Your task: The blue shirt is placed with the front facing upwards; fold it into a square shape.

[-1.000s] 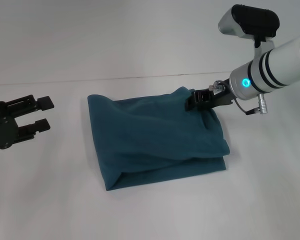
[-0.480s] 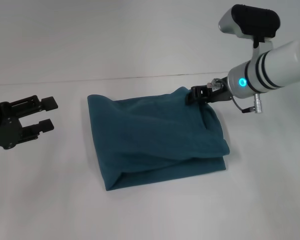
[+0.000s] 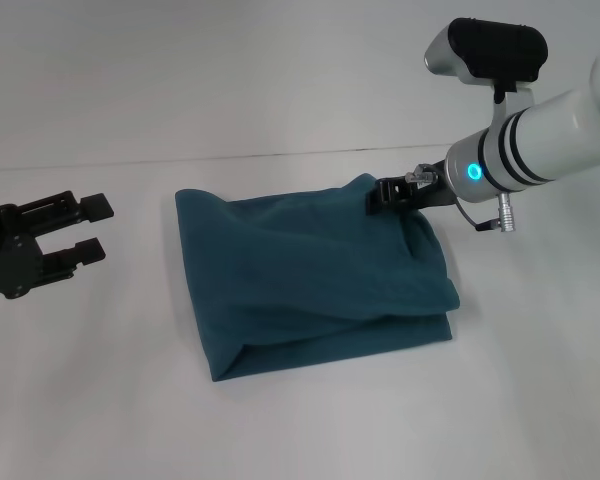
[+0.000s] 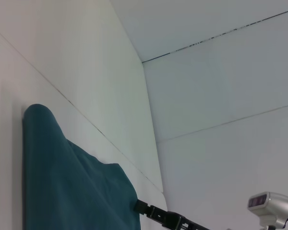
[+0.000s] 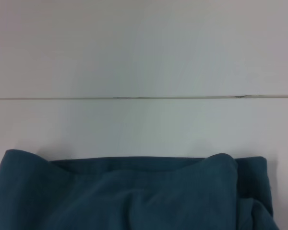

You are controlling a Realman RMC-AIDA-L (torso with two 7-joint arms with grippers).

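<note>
Since the earlier frame, right claw (image 3: 378, 196) shifts slightly left at the blue shirt (image 3: 310, 275)'s far right corner; closure indeterminate. Left claw (image 3: 88, 227) rests apart. Withdraw without dragging cloth.

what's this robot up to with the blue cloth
It is folding a blue shirt on a white table. The shirt already lies in a thick, roughly square bundle, front hidden. The right gripper is at the bundle's far right corner, touching the cloth; whether it is pinching the fabric cannot be seen. The left gripper sits open, off to the left of the shirt, touching nothing.
</note>
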